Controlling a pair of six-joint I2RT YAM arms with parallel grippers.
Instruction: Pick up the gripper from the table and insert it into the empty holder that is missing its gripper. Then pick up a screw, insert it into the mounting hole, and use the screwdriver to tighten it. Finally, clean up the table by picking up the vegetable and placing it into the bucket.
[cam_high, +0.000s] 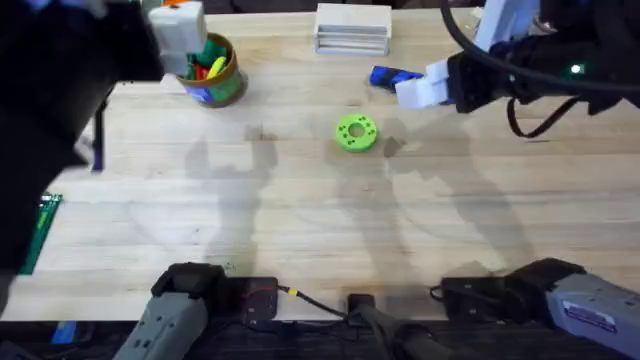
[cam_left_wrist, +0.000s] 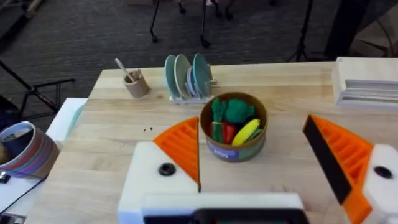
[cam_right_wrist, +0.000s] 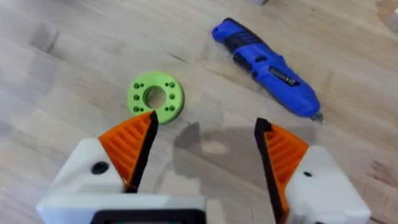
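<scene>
My left gripper (cam_left_wrist: 252, 148) hangs open just above the bucket (cam_left_wrist: 233, 134), a round can with an orange-yellow rim near the table's far left (cam_high: 212, 70). Dark-green leafy vegetable pieces (cam_left_wrist: 230, 111) lie inside it with red and yellow toys. In the overhead view the left gripper (cam_high: 180, 25) sits over the can's far side. My right gripper (cam_right_wrist: 205, 134) is open and empty above bare wood, close to the blue screwdriver (cam_right_wrist: 267, 65), which lies flat just right of the table's centre (cam_high: 393, 76). Each of my fingers carries an orange ribbed pad. The loose gripper piece, the holder, the mounting hole and the screw are out of view.
A lime-green disc with holes (cam_high: 355, 132) lies mid-table, also near my right fingers (cam_right_wrist: 155, 96). A white box (cam_high: 352, 28) stands at the far edge. A brown cup with sticks (cam_left_wrist: 135, 82) and a plate rack (cam_left_wrist: 188, 76) stand beyond the bucket, and a striped bowl (cam_left_wrist: 25, 149) stands to its left.
</scene>
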